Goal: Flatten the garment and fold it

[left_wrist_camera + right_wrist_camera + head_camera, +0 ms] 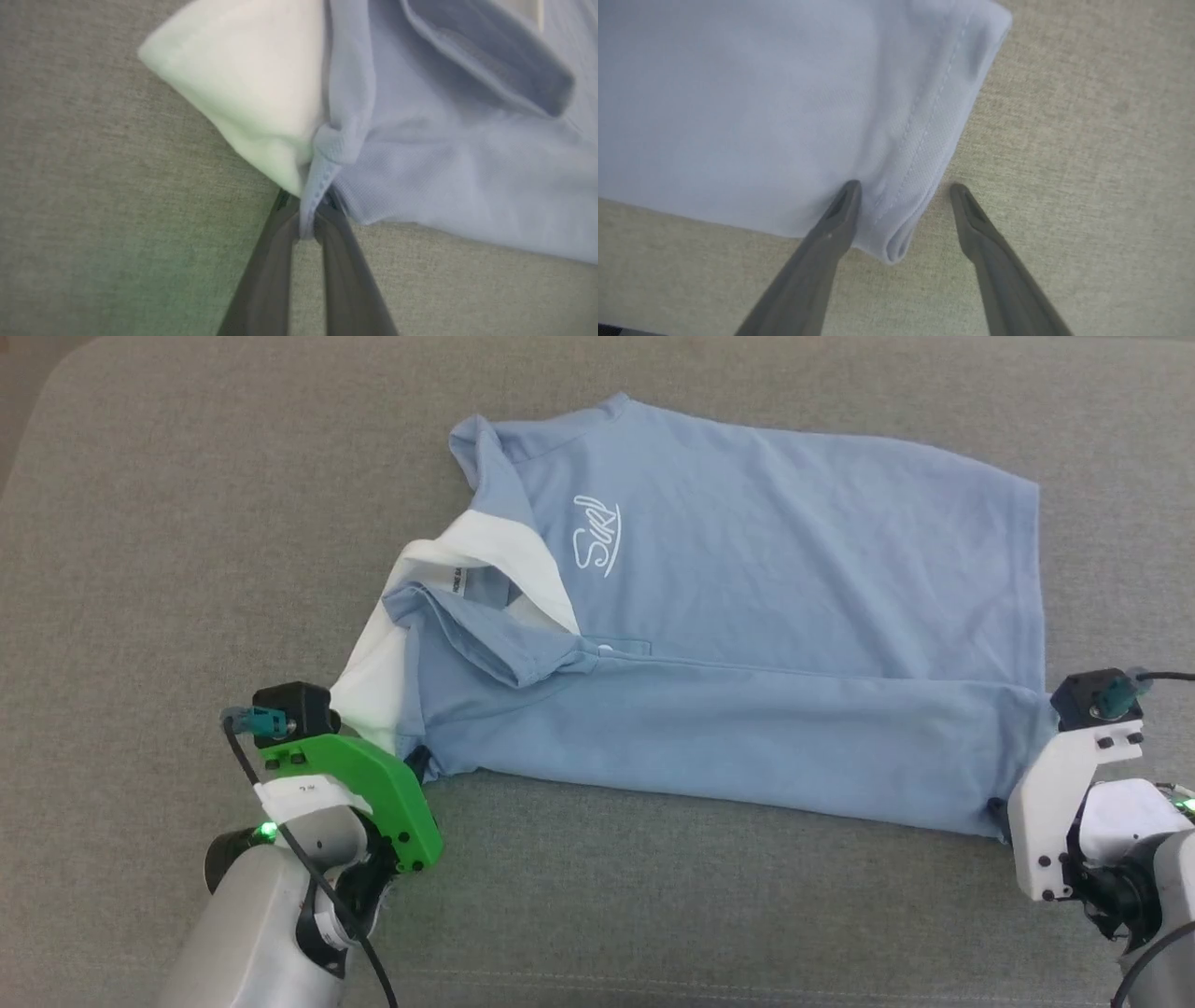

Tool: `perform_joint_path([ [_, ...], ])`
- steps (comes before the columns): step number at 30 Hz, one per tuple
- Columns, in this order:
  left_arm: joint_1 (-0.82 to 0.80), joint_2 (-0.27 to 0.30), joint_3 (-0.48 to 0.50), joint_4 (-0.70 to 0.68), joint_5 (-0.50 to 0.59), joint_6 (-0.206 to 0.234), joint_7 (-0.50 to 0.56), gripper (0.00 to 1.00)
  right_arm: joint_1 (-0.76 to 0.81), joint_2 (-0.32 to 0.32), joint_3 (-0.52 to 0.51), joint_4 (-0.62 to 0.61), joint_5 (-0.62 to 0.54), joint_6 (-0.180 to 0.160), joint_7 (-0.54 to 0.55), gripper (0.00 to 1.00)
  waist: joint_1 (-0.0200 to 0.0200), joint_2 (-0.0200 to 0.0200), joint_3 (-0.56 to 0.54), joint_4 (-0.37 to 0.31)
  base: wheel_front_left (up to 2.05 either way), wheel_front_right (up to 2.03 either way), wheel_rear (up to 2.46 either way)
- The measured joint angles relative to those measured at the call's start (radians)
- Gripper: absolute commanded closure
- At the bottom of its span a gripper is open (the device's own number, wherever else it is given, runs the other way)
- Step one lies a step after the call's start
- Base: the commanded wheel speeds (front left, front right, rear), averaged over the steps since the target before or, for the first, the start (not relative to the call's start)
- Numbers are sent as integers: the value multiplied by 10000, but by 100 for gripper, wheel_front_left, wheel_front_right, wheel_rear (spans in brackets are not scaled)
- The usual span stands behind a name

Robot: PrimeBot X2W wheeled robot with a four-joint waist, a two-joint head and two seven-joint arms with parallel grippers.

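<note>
Showing white script logo (596, 535), half-folded garment (794, 616)

The light blue knit polo shirt (747, 616) lies on the grey woven surface (187, 523), with its collar (485, 644) left and its hem (1034, 579) right. The left gripper (308, 210) is at its near-left corner and the right gripper (904, 186) at its near-right.

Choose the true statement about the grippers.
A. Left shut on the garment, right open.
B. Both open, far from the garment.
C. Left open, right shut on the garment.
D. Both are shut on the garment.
A: the left gripper pinches a blue edge of the garment between closed fingers, while the right gripper has its fingers spread with the hem corner between them.
</note>
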Motion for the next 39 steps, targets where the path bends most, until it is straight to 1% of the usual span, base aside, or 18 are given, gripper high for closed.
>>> perform_joint_path([
  [1, 8, -2, 15, -84, -13, 0, -4, 100, -133, -174, 278, 144, 203, 0, 173, 0, 0, 0, 113, 59, 0, 0, 0],
  [2, 11, -6, 23, -96, -44, 0, -15, 100, -172, -226, 299, 176, 320, 0, 249, 29, 0, 0, 125, 80, 0, 0, 0],
  [3, 12, -6, 23, -96, -63, 0, -15, 100, -199, -265, 301, 194, 451, 0, 274, 86, 0, 0, 120, 89, 0, 0, 0],
  [4, 16, -12, 36, -96, -88, 0, -25, 100, -233, -295, 313, 207, 562, 0, 307, 100, 0, 0, 106, 89, 0, 0, 0],
  [7, 89, -35, 86, -100, -257, -2, -117, 100, -301, -318, 345, 224, 984, 2, 336, 100, 0, 0, -1, 87, 0, 0, 0],
  [11, 153, -38, 261, -167, -385, -4, -222, 100, -313, -334, 207, 205, 1294, 2, 117, 100, 0, 1, -250, 74, 0, 0, 0],
  [14, 157, -19, 424, -374, -487, -2, -291, 100, -337, -408, 100, 23, 1484, 2, -12, 100, 0, 0, -494, 63, 0, 0, 0],
  [17, 219, 19, 629, -754, -560, 17, -322, 100, -410, -614, -46, -303, 1615, 2, -23, 100, 1, 0, -761, 55, 0, 0, 0],
  [23, 1096, 186, 702, -1910, -619, 391, -19, 100, -291, -984, -343, -742, 1810, 4, 155, 100, 0, 0, -1260, 62, 0, 0, 0],
  [28, 2070, 249, 594, -2334, -798, 665, 255, 100, 452, -959, -548, -828, 1852, 8, 272, 100, 0, 0, -1426, 95, 0, 0, 0],
  [31, 2388, 180, 514, -2236, -924, 719, 311, 100, 893, -826, -619, -663, 1837, 8, 359, 100, 0, 0, -1421, 89, 0, 0, 0],
  [36, 2499, 86, 353, -1415, -1014, 805, 533, 100, 1409, -562, -608, -111, 1726, 8, 401, 100, 0, 0, -1431, 48, 0, 0, 0],
  [39, 2574, 54, 324, -897, -1081, 805, 610, 100, 1555, -395, -548, 249, 1626, 6, 247, 100, 0, 1, -1435, 1, 0, 0, 0],
])
